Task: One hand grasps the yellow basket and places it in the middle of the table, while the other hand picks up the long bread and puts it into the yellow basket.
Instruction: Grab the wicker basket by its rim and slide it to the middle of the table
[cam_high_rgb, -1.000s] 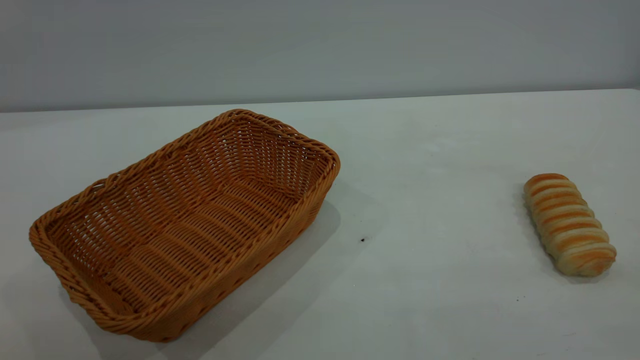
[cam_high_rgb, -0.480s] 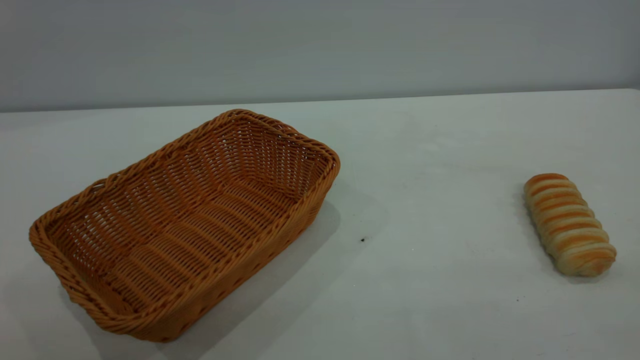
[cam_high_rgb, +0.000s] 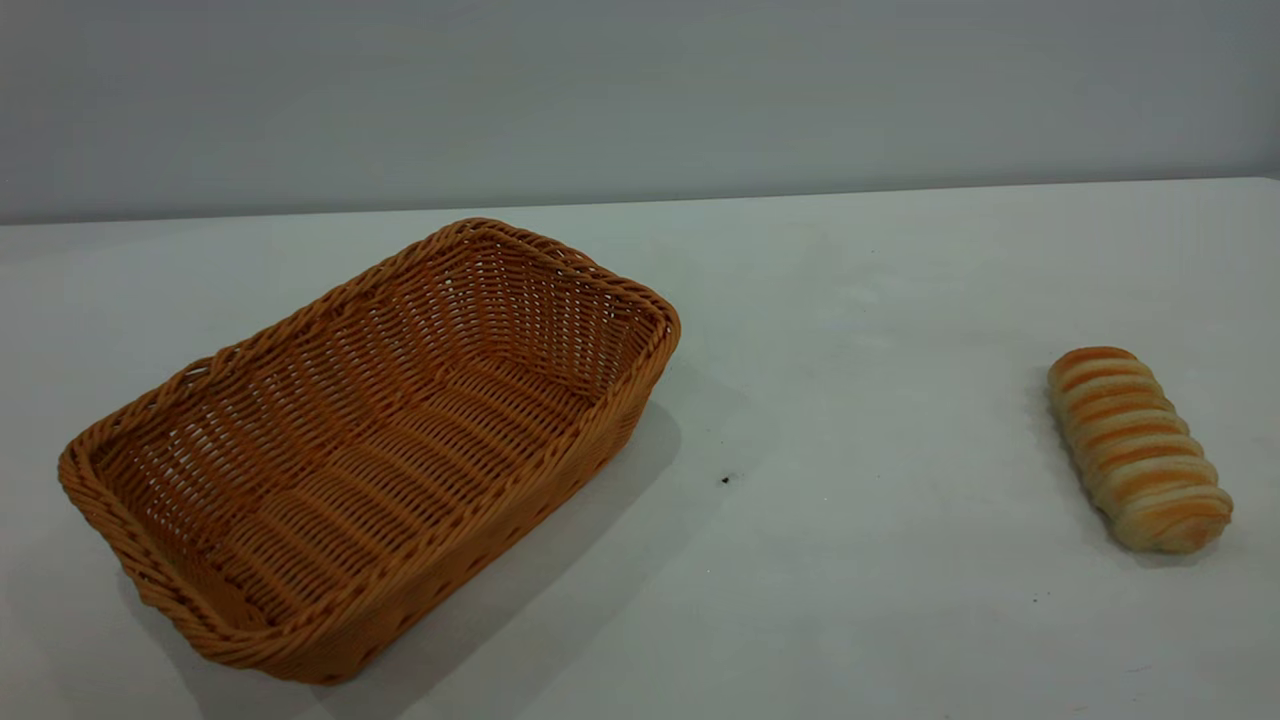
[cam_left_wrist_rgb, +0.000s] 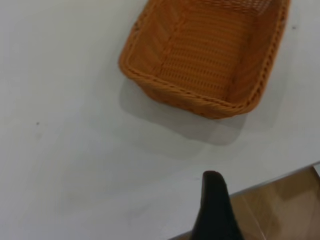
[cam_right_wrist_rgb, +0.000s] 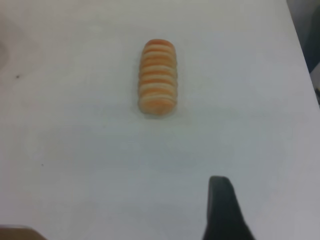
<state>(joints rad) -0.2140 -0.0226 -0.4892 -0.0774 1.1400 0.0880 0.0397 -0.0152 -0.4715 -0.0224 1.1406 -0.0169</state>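
The yellow basket (cam_high_rgb: 370, 440), woven and orange-tan, stands empty on the left part of the white table (cam_high_rgb: 860, 300). It also shows in the left wrist view (cam_left_wrist_rgb: 210, 55). The long bread (cam_high_rgb: 1138, 448), ridged in golden orange and cream, lies at the right, far from the basket, and also shows in the right wrist view (cam_right_wrist_rgb: 158, 76). Neither gripper is in the exterior view. My left gripper (cam_left_wrist_rgb: 215, 210) shows only as a black tip above the table's edge, well short of the basket. My right gripper (cam_right_wrist_rgb: 224, 210) shows only as a black tip above the table, short of the bread.
A small dark speck (cam_high_rgb: 725, 480) lies on the table between basket and bread. A grey wall (cam_high_rgb: 640, 90) stands behind the table's far edge. Wooden floor (cam_left_wrist_rgb: 285, 205) shows past the table's edge in the left wrist view.
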